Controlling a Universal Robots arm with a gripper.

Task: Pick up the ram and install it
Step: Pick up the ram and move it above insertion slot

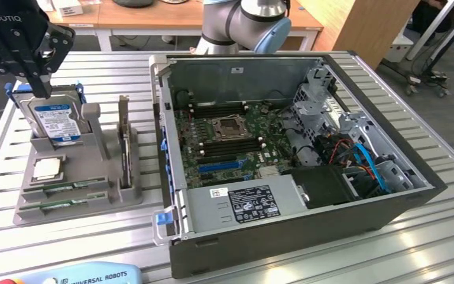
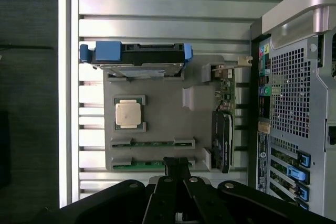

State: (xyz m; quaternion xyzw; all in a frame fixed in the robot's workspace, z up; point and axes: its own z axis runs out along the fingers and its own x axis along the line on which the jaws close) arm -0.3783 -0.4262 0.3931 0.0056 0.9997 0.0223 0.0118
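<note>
Two green ram sticks [image 1: 65, 186] lie on edge in the front slots of a grey holder [image 1: 109, 195] at the exterior view's left; the wrist view has them as thin green strips [image 2: 152, 142]. My black gripper [image 1: 42, 90] hangs high above the holder's back end, over the hard drive [image 1: 54, 118]. Its fingers are shut with nothing between them. From the wrist camera the closed fingertips [image 2: 177, 164] line up over the end of the nearer ram stick [image 2: 134, 165], well above it. The open computer case [image 1: 290, 142] shows its motherboard with dark memory slots [image 1: 229, 145].
The holder also carries a square silver CPU [image 1: 47, 168] and an upright card [image 1: 123, 142]. The case stands close beside the holder, its rear panel [image 2: 289, 93] facing it. A teach pendant [image 1: 69, 275] lies at the slatted table's front edge.
</note>
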